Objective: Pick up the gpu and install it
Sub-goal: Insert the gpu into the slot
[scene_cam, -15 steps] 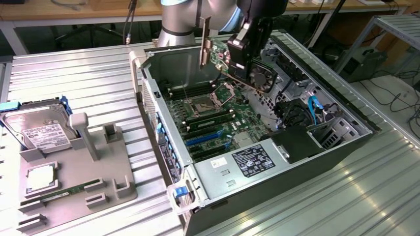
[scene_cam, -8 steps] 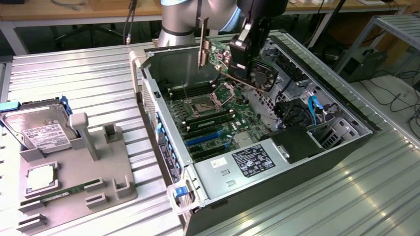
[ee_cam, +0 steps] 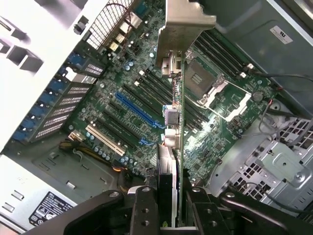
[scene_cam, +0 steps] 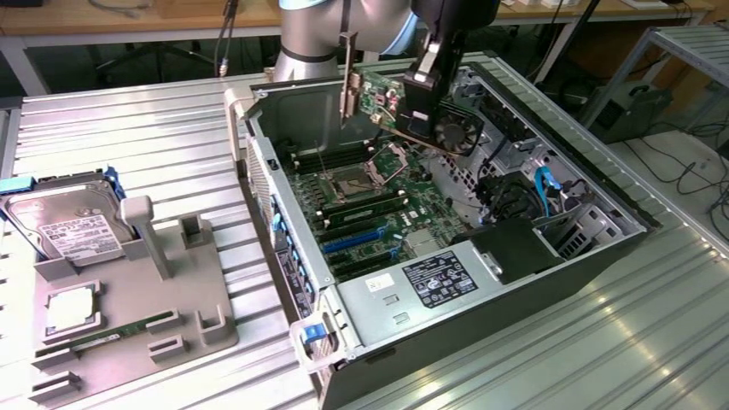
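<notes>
The gpu point(scene_cam: 412, 109) hangs in the air above the open computer case point(scene_cam: 592, 256), with my gripper point(scene_cam: 431, 67) shut on it. It is a green card with a black fan cooler, and its silver end bracket point(scene_cam: 345, 79) points down toward the case's rear wall. In the wrist view the gpu point(ee_cam: 177, 122) runs edge-on away from my gripper point(ee_cam: 173, 215), one black finger point(ee_cam: 143, 211) on each side. Its bracket point(ee_cam: 185, 24) is at the far end. Below it lies the motherboard point(ee_cam: 122, 83) with a blue slot point(ee_cam: 139, 110) and a white slot point(ee_cam: 103, 138).
A grey fixture tray point(scene_cam: 137, 299) on the exterior view's left holds a hard drive point(scene_cam: 71, 229), a square chip point(scene_cam: 71, 309) and a green memory stick point(scene_cam: 114, 335). Inside the case are the power supply point(scene_cam: 424, 286), the open processor socket point(scene_cam: 393, 158) and blue cables point(scene_cam: 545, 190).
</notes>
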Available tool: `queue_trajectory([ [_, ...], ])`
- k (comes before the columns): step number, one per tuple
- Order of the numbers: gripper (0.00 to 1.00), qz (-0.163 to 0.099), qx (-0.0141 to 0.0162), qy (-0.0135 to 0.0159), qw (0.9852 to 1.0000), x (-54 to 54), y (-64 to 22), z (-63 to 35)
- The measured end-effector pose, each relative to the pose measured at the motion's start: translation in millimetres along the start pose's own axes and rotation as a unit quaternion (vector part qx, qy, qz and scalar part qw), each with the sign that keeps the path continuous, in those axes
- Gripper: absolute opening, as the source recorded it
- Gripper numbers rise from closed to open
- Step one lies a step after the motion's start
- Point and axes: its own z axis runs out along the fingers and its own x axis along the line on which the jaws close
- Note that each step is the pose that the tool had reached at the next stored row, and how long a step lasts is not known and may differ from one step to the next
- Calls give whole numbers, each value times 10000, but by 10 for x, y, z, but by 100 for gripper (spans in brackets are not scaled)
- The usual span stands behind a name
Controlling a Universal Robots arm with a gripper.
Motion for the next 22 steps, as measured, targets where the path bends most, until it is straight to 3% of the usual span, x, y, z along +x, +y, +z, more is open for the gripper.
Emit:
queue_trajectory([
  [10, 27, -515, -20, -38, 9987, 0, 0, 0],
  [22, 27, -1053, -40, -77, 9944, 0, 0, 0],
])
